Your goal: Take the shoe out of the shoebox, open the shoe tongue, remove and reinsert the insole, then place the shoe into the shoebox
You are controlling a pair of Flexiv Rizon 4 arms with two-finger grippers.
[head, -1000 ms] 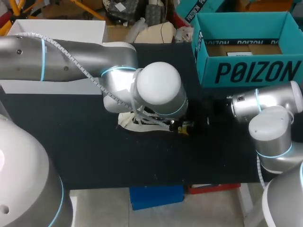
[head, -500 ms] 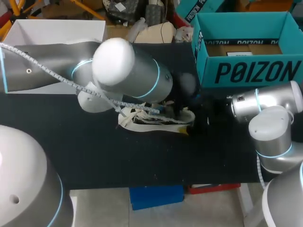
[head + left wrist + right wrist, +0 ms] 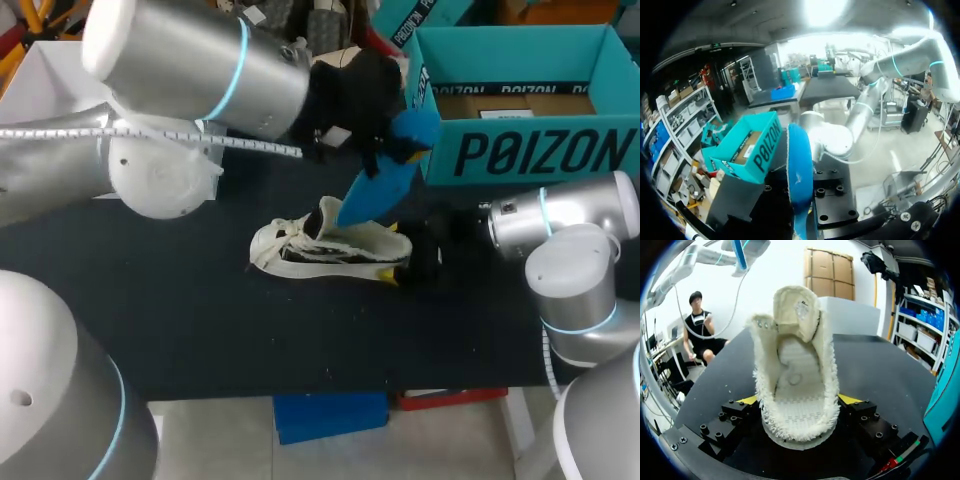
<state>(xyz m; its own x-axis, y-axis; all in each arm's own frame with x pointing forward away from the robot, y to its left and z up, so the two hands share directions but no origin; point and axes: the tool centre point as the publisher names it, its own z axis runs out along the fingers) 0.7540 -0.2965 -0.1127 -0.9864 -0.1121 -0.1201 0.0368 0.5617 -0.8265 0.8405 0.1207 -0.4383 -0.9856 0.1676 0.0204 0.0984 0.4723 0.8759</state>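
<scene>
A cream shoe (image 3: 325, 250) stands on its sole on the black table (image 3: 200, 320), tongue folded open. My right gripper (image 3: 405, 257) comes in at the heel. In the right wrist view the heel of the shoe (image 3: 795, 390) sits between the yellow fingertips (image 3: 747, 400), which touch it on both sides, and its inside is bare. My left gripper (image 3: 372, 150) is raised above the shoe, shut on the top of a blue insole (image 3: 378, 185) that hangs down clear of it. In the left wrist view the insole (image 3: 800, 180) stands edge-on between the black fingers. The teal shoebox (image 3: 520, 110) stands open at the back right.
A white box (image 3: 50, 62) sits at the back left, partly hidden by my left arm. The shoebox (image 3: 747, 150) is ahead of the left gripper and to one side. The table's front edge runs just below the shoe's side of the mat.
My left arm has lifted up and back from over the shoe, drawing the blue insole out of it. The right arm and the shoe have stayed in place.
</scene>
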